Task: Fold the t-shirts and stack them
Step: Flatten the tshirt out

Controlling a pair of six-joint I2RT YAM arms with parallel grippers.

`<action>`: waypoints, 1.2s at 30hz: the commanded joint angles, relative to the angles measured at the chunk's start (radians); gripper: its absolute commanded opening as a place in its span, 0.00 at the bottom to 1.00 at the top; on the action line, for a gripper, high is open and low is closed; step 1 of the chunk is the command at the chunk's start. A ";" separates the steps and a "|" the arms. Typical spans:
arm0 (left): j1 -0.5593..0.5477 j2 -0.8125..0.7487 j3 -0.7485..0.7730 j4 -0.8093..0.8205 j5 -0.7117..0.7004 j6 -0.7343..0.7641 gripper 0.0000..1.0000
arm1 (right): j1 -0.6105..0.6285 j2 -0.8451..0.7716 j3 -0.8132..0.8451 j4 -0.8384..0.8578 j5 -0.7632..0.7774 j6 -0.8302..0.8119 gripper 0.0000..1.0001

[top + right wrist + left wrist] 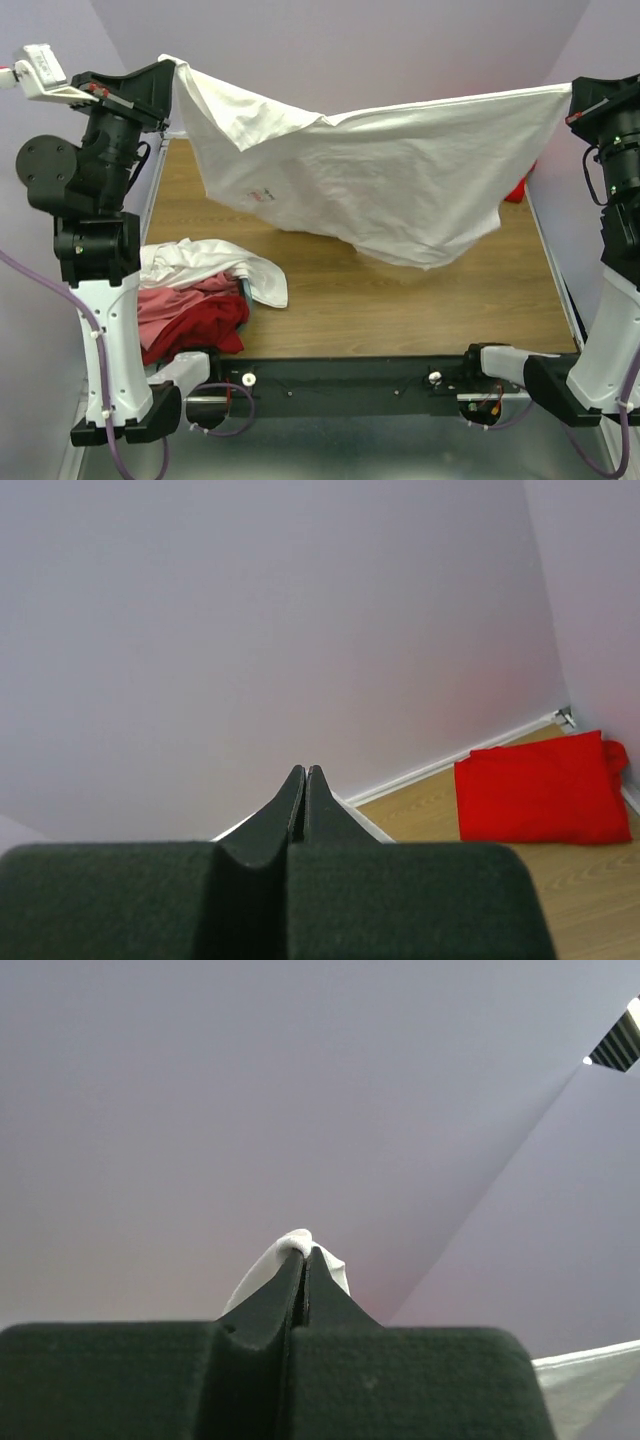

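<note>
From above, a white t-shirt (390, 185) hangs stretched between the two arms over the far half of the wooden counter (400, 310). The left jaws grip one top corner at the far left and the right jaws grip the other at the far right. The upper edge sags in the middle, and the lowest fold droops toward the counter; whether it touches cannot be told. It reads as light, limp cloth that creases and slides easily, so it is best held at corners or along a hem, with both holds level to keep it spread. A small red print shows faintly through on its left part. A heap of t-shirts (200, 300), white over pink and dark red, lies at the near left, and a folded red t-shirt (517, 188) peeks out at the far right behind the hanging one. In the left wrist view, the jaws are pressed together with a tuft of white cloth (296, 1243) pinched at their tips, so the bite is thin and could slip under a tug. In the right wrist view, the jaws are closed tight. A little white cloth shows just behind their tips here, and the overhead view places the shirt's corner in them. The folded red t-shirt (540, 788) lies flat beyond on the counter.
</note>
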 commanded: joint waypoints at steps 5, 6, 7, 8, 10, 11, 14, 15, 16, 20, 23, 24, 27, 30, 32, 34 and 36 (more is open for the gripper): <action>0.009 0.012 -0.009 0.026 -0.032 0.009 0.00 | 0.004 0.035 0.004 -0.027 0.072 -0.032 0.00; 0.009 0.035 -0.024 0.037 -0.012 0.007 0.00 | 0.002 0.042 -0.016 -0.020 0.072 -0.032 0.00; 0.009 0.048 -0.040 0.064 0.000 0.004 0.00 | 0.004 0.054 -0.068 -0.011 0.070 -0.029 0.01; 0.007 0.065 -0.066 0.078 0.012 0.002 0.00 | 0.004 0.060 -0.094 0.002 0.067 -0.030 0.01; 0.000 0.116 -0.089 0.115 0.031 0.010 0.00 | 0.004 0.078 -0.175 0.046 0.063 -0.029 0.01; -0.002 0.137 -0.099 0.124 0.035 0.019 0.00 | 0.004 0.088 -0.194 0.063 0.055 -0.030 0.00; -0.019 0.217 -0.090 0.164 0.058 0.038 0.00 | 0.002 0.149 -0.225 0.104 0.047 -0.035 0.01; -0.025 0.255 -0.083 0.182 0.077 0.039 0.00 | 0.004 0.164 -0.223 0.117 0.044 -0.036 0.01; -0.029 0.274 -0.070 0.183 0.086 0.042 0.00 | 0.004 0.186 -0.220 0.121 0.040 -0.038 0.00; -0.042 0.341 0.032 0.182 0.101 0.050 0.00 | 0.004 0.270 -0.165 0.137 0.020 -0.030 0.00; -0.042 0.352 0.110 0.183 0.092 0.061 0.00 | 0.004 0.310 -0.102 0.138 0.001 -0.021 0.00; -0.042 0.352 0.139 0.181 0.089 0.065 0.00 | 0.004 0.315 -0.088 0.140 -0.009 -0.020 0.00; -0.042 0.305 0.155 0.183 0.089 0.081 0.00 | 0.004 0.301 -0.054 0.140 -0.017 -0.021 0.01; -0.042 0.215 0.106 0.213 0.072 0.097 0.00 | 0.004 0.221 -0.062 0.140 -0.008 -0.032 0.01; -0.042 0.158 0.053 0.224 0.054 0.117 0.00 | 0.004 0.175 -0.082 0.138 0.017 -0.044 0.01; -0.042 0.075 0.023 0.224 0.026 0.137 0.00 | 0.004 0.105 -0.091 0.140 0.040 -0.053 0.00; -0.042 -0.006 -0.010 0.222 -0.001 0.171 0.00 | 0.004 0.060 -0.090 0.138 0.081 -0.081 0.01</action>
